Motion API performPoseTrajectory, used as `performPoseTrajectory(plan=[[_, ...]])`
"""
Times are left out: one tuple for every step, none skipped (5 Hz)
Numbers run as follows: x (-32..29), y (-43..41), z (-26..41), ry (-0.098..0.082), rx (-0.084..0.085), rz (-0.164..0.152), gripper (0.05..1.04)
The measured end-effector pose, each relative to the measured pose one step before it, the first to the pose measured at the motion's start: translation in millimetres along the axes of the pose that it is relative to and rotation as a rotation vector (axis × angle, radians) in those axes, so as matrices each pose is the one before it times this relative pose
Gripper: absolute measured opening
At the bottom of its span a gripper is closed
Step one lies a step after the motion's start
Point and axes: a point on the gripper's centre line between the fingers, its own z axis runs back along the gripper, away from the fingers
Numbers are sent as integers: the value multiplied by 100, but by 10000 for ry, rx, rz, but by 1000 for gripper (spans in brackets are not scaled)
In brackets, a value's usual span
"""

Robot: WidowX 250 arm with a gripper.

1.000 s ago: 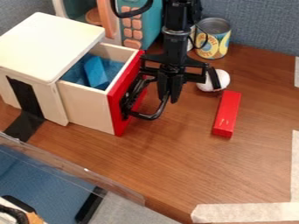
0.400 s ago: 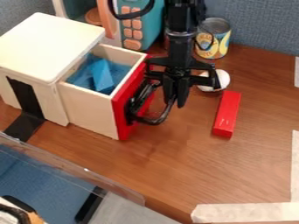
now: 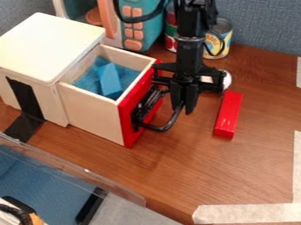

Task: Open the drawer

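Drawer (image 3: pixel 91 112): well out from the front of the white cabinet (image 3: pixel 47 48). Judged light and stiff, not fragile; the smooth handle (image 3: pixel 164 128) may slip. Recommended hold: the handle's outer bar, pulled straight away from the cabinet. Gripper (image 3: pixel 183 107): at the handle, out from the cabinet's front; nearly closed, not spread. Count: 1 cabinet, 1 drawer, 1 handle; 1 blue block (image 3: pixel 109 79) in the drawer; 1 red block (image 3: pixel 228 115), well apart from the cabinet.
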Motion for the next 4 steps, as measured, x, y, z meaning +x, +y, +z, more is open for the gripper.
performPoseTrajectory(plan=[[173, -72, 187, -66, -54, 62, 177], [-259, 310, 62, 308, -264, 949, 423], [-155, 570, 1676, -660, -157, 77, 740], [-91, 502, 2504, -857, -308, -203, 991]])
